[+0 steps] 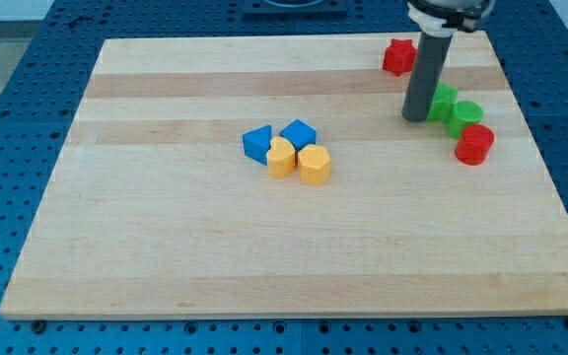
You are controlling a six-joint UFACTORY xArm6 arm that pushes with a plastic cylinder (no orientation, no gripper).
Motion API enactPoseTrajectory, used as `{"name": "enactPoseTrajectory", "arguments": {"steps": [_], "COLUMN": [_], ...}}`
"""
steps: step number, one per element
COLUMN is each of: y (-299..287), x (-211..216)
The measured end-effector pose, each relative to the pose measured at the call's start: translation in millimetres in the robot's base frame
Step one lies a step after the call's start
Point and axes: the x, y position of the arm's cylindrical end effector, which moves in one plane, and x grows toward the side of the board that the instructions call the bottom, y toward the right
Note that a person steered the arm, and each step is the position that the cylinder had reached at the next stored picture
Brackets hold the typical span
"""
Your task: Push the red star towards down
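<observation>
Red star (397,56) up & slightly left of my tip (415,118), apart, near board's (166,247) top edge. No claw here: plain rod, grasping nothing. Green blocks (454,106) touching or just right of tip, red cylinder (474,144) lower right. Need to get above star before pushing down. No containers.

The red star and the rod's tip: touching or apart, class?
Apart. The camera view shows bare board between my tip and the red star, which lies toward the view's top.
</observation>
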Motion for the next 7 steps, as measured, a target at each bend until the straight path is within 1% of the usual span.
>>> {"name": "enactPoseTrajectory", "arguments": {"steps": [1,2,3,5,6,7], "y": [0,-5,-24,-44,-45,-45], "x": [0,-18,-67,-81,-137,-139]}}
